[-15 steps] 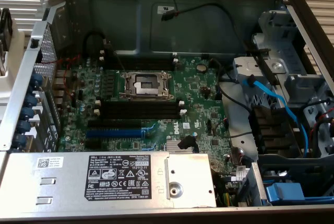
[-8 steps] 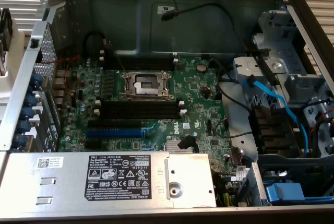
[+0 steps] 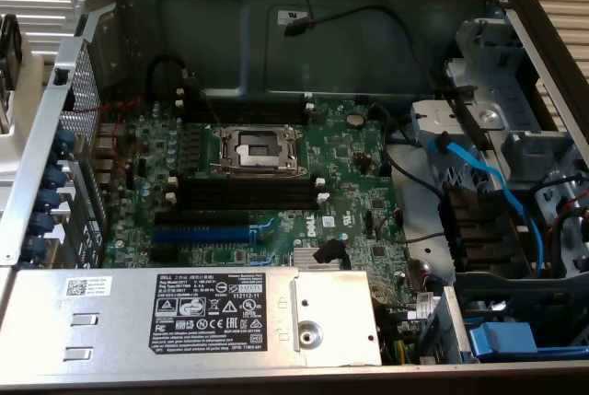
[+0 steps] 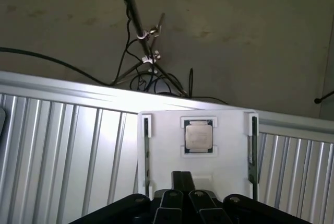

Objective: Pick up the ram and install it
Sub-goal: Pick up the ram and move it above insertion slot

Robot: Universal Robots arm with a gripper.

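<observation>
In the wrist view my gripper (image 4: 183, 204) is shut with nothing between its black fingers. It hovers near the close edge of a white holder (image 4: 229, 145). Two thin dark strips stand on edge in the holder's side grooves, the ram (image 4: 146, 153) on one side and a second one (image 4: 254, 148) on the other. A square silver processor (image 4: 198, 136) lies in the holder's middle pocket. In the exterior view the open computer case shows the green motherboard (image 3: 354, 160) with its long black memory slots (image 3: 244, 194) unfilled, below the processor socket (image 3: 258, 148).
A blue slot (image 3: 201, 232) lies below the black ones. The grey power supply (image 3: 184, 312) fills the case's near side. Blue cables (image 3: 479, 179) and drive bays (image 3: 515, 128) stand at the exterior view's right. The holder rests on ribbed metal (image 4: 62, 156), with cables (image 4: 143, 51) beyond.
</observation>
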